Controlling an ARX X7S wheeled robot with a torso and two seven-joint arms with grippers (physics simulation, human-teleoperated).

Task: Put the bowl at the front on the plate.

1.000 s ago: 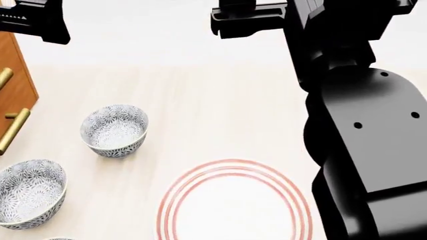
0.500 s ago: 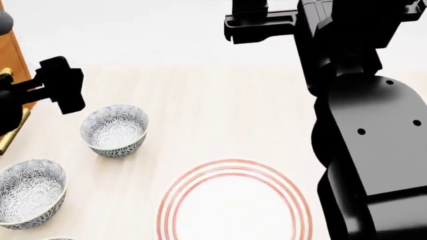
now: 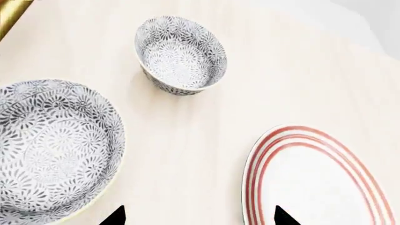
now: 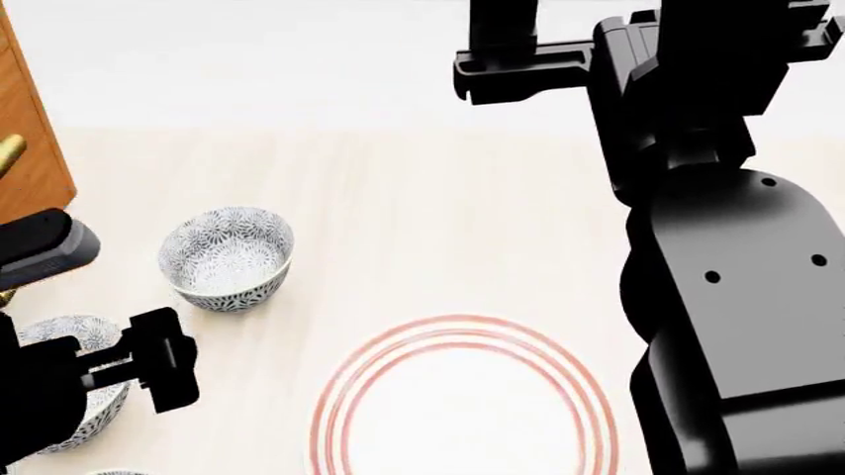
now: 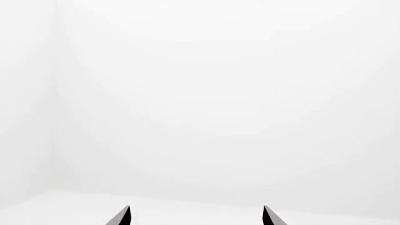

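Judging by the row of three matching bowls, the bowl (image 4: 117, 472) meant is most likely the one nearest the robot. Only a thin sliver of its pale rim shows, at the lower edge of the head view, so its pattern cannot be made out there. It sits on the table (image 4: 436, 218), left of the plate (image 4: 462, 406) and apart from it, not yet lifted.

Its two twins show what to expect: small, round and deep, white with a dense grey-blue flower print inside and out. The middle bowl (image 3: 53, 150) is partly hidden behind the left arm in the head view, and the far bowl (image 3: 181, 56) stands alone further out.

The plate is wide and white with three thin red rings near the rim, and nothing lies on it.

The left gripper (image 3: 198, 216) hangs low over bare table between the middle bowl and the plate. Its fingertips are spread wide and hold nothing, probably so they can close over a bowl's rim. It looks placed for an approach rather than a grasp.

The right gripper (image 5: 196, 216) is raised high and away, facing blank white, its tips likewise apart and empty, seemingly parked clear of the work. A wooden cabinet (image 4: 34, 148) stands at the far left.
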